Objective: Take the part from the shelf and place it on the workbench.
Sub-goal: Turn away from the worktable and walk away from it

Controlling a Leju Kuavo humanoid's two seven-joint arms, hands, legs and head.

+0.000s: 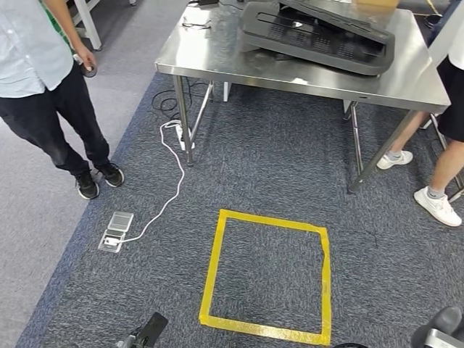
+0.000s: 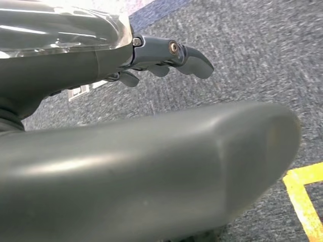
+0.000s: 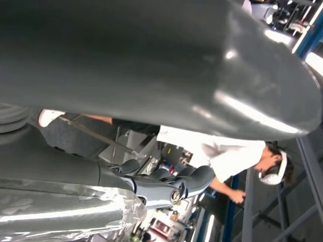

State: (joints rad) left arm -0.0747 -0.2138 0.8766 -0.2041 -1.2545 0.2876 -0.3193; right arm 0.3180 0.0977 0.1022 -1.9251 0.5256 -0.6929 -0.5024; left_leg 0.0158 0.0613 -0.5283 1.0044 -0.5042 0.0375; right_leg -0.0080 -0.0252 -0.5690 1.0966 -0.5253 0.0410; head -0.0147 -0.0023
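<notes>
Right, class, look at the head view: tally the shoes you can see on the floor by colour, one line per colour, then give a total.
Black shoes: 2
White shoes: 2
Total: 4

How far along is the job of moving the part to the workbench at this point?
A large dark part already lies on the steel workbench, so at least one placement looks done. Nothing is in hand: the left hand and right hand hold nothing, fingers loosely extended. Whether more parts remain can't be told; the shelf isn't visible in the head view.
</notes>
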